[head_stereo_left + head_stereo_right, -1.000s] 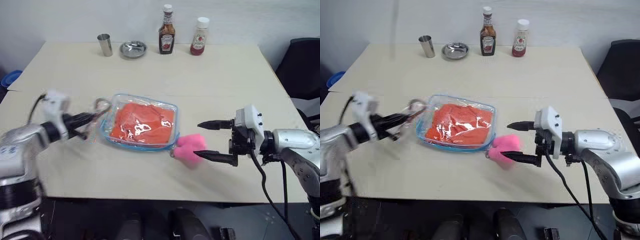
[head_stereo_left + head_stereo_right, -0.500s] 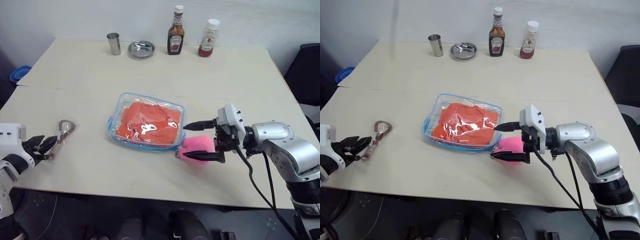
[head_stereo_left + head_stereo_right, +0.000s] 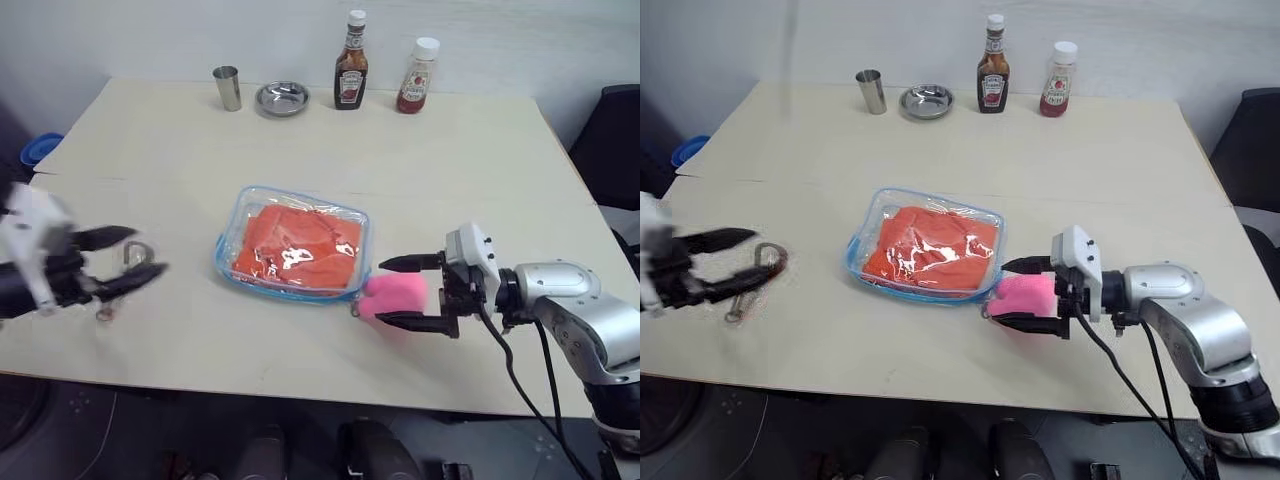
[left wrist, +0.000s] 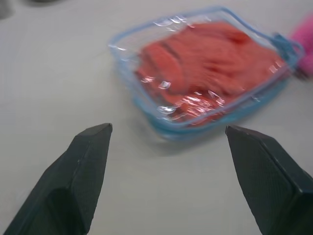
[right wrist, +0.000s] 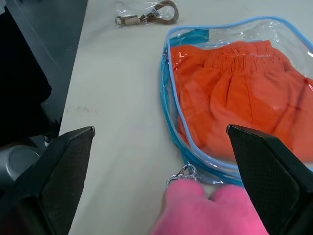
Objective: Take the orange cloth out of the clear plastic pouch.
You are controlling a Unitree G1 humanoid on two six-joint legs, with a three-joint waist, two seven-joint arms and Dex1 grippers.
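Lower right of the frame: our right gripper (image 3: pixel 1016 295) stands with jaws spread wide around the pink pom-pom (image 3: pixel 1021 294), not clamped on it. Lower left: our left gripper (image 3: pixel 133 254) has let go of the small bagged clip (image 5: pixel 146 12), which now lies on the table (image 3: pixel 450 160), and has swung back toward centre, fingers apart. Mid-frame, the pouch (image 3: pixel 292 243) lies flat with the orange cloth (image 3: pixel 297 243) still inside. Both grippers are free, so we judge extraction not yet begun.

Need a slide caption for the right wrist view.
Open right gripper frames the pink pom-pom of the clear pouch holding the orange cloth.
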